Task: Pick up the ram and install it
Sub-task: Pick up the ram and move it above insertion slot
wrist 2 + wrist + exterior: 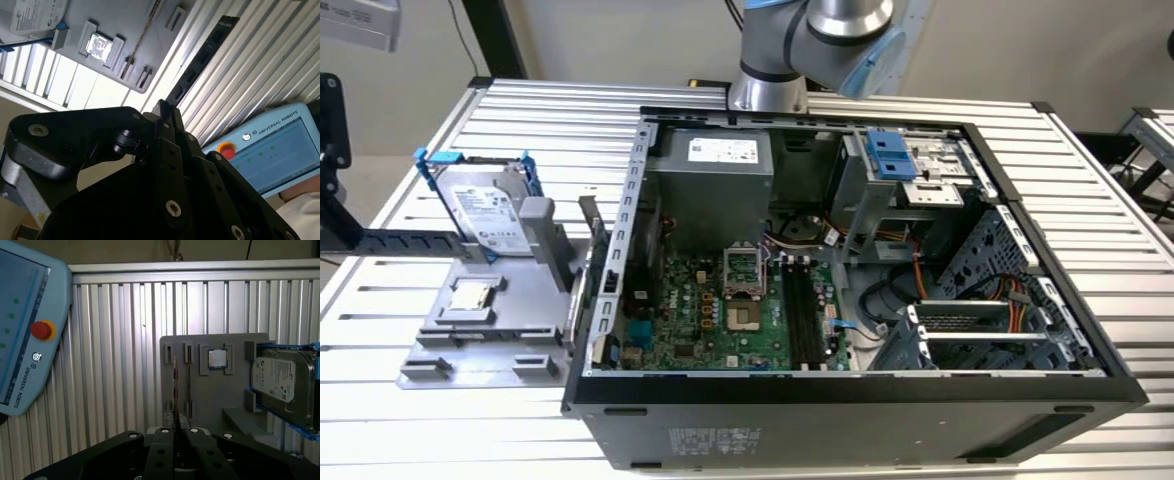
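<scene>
Ribbed table (1121,180) is carrying case (854,385), tray (200,390). Gripper (176,429): I'm seeing fingers pinching ram (201,61) by one end, above table. I'm judging it light, stiff, fragile; edges best for holding.

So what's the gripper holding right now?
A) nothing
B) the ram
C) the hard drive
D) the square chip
B: in the second wrist view the ram juts from the shut gripper, while the hard drive and chip sit on the tray.

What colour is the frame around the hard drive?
Blue. The frame shows best in the exterior view.
</scene>
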